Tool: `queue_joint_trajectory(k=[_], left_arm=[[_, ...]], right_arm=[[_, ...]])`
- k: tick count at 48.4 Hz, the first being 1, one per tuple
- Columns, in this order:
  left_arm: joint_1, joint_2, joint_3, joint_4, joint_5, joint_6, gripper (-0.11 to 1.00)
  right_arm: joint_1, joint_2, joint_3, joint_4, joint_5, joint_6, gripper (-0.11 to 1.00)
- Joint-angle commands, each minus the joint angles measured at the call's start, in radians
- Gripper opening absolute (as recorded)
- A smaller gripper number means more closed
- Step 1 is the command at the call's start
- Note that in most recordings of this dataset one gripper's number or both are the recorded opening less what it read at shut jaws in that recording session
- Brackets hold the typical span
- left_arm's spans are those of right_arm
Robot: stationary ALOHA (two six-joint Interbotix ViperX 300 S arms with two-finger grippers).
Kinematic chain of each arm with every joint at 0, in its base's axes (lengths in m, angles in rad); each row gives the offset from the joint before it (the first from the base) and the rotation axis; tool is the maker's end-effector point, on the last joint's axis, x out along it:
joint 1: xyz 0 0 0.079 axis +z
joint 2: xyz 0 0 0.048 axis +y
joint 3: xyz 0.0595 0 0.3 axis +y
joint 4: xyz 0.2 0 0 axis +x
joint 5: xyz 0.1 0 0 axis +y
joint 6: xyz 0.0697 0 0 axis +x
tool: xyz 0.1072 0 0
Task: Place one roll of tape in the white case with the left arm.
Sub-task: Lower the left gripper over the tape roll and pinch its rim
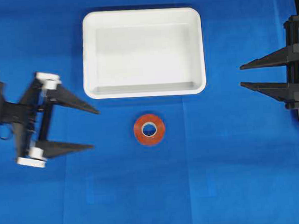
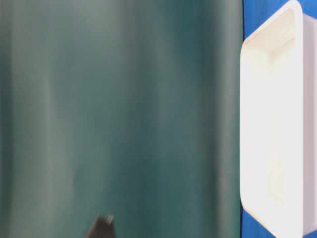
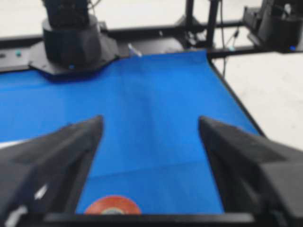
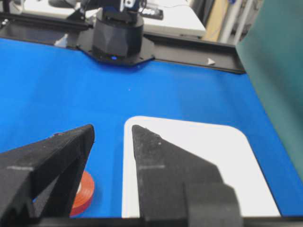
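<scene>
The roll of tape (image 1: 149, 130), an orange-red ring with a pale core, lies flat on the blue mat just in front of the empty white case (image 1: 89, 60). My left gripper (image 1: 95, 129) hangs to the left of the roll, open wide, its fingers pointing toward it with nothing between them. In the left wrist view the roll of tape (image 3: 112, 205) shows at the bottom edge, ahead of the open left gripper (image 3: 150, 120). My right gripper (image 1: 241, 75) stands open at the right edge, empty. From the right gripper (image 4: 112, 128) I see the roll of tape (image 4: 84, 191) and the white case (image 4: 199, 137).
The blue mat (image 1: 154, 193) covers the whole table. A green curtain (image 2: 119, 109) fills most of the table-level view, with the white case (image 2: 277, 124) at its right. The arms' black bases (image 3: 71, 42) stand at the mat's far ends.
</scene>
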Motion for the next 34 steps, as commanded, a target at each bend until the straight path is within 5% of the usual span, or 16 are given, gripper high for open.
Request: queue_joint_trajectory(k=[1,24,34], left_arm=[[-0.008,0.069,-0.089,0.003,0.028,-0.009,0.86],[-0.002,0.426,-0.479,0.003,0.624,-0.091,0.86],[0.018,0.54,-0.549,0.003,0.724,-0.089,0.87]], right_arm=[[-0.006,0.008,-0.021,-0.002,0.002,-0.002,-0.11],[-0.023,0.021,-0.015,-0.002,0.026,-0.002,-0.11],[-0.023,0.031,-0.011,-0.002,0.029,-0.002,-0.11]])
